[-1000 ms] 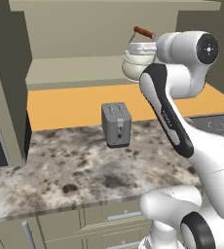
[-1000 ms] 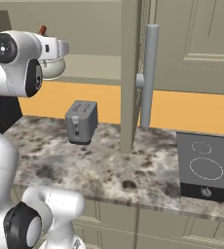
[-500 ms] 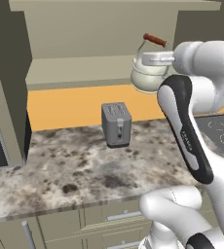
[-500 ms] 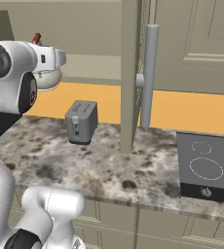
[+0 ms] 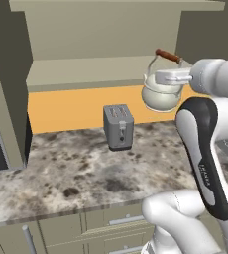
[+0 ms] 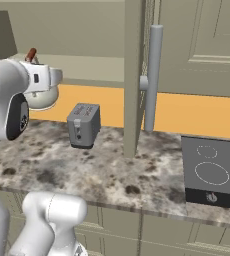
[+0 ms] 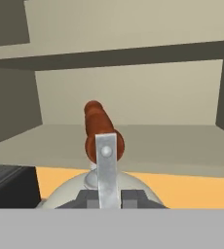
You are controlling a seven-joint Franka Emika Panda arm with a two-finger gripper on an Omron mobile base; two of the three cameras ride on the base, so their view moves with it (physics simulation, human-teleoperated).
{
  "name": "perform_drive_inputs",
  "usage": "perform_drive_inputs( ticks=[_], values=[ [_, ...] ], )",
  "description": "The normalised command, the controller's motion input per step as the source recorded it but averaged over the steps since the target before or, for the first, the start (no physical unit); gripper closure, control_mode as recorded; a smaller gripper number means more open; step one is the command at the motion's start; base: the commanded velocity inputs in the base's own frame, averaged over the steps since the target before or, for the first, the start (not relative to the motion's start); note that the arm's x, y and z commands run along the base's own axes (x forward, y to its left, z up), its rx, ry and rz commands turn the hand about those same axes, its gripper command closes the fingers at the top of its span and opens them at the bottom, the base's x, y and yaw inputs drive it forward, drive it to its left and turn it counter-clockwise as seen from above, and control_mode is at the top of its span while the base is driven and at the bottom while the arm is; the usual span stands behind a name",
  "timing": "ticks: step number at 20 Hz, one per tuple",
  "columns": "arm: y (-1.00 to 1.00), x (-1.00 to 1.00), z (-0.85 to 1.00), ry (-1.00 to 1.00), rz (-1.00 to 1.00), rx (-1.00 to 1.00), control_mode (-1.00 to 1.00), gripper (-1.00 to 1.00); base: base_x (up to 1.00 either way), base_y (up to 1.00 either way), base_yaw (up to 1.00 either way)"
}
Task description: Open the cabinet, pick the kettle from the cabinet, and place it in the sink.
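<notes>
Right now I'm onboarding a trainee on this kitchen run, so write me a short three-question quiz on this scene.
1. True or false: the kettle rests on the cabinet shelf.
2. What grey appliance stands on the counter below the kettle's left, seen from the left base view?
3. The gripper is: A) open, B) shut on the kettle's handle, C) shut on nothing.

Key: 1 false, it hangs in the air, held; 2 the toaster; 3 B.

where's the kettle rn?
In the left base view the kettle hangs in the gripper, in the air above the counter, right of the toaster, in front of the open cabinet's shelf.
</notes>
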Motion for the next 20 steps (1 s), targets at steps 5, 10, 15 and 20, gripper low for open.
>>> perform_drive_inputs(
  ticks=[5,10,15,20],
  values=[
    [-0.07,-0.41,-0.36,0.01,0.00,0.00,-1.00,1.00,0.00,0.00,0.00],
    [-0.07,-0.17,-0.56,0.06,0.00,0.00,-1.00,1.00,0.00,0.00,0.00],
    [-0.12,-0.07,-0.54,0.07,0.00,0.00,-1.00,1.00,0.00,0.00,0.00],
    [-0.06,-0.05,-0.45,0.01,0.00,0.00,-1.00,1.00,0.00,0.00,0.00]
  ],
)
